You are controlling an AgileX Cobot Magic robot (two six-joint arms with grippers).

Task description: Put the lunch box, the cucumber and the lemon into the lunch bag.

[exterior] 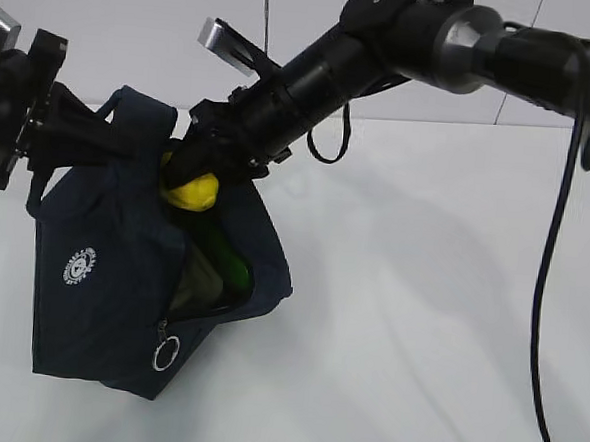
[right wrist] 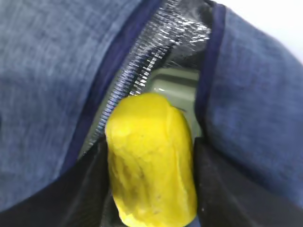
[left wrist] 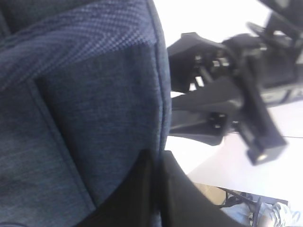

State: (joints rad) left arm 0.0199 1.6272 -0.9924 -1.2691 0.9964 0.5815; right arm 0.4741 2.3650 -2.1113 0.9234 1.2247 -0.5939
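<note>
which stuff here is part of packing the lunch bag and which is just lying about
Part of the job:
- lunch bag, its fabric pinched by the shut left tool
- lemon, held in the right tool at the bag's mouth
- cucumber, inside the bag
- lunch box, inside, pale green lid showing

Just lying about:
- nothing visible on the white table

Bright even light, wrist views blurred

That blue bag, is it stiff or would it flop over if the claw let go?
Probably floppy: the lunch bag leans, and its fabric sags around the open mouth. The left claw, pinching its edge, seems to hold it up. The cucumber inside may steady it slightly.
</note>
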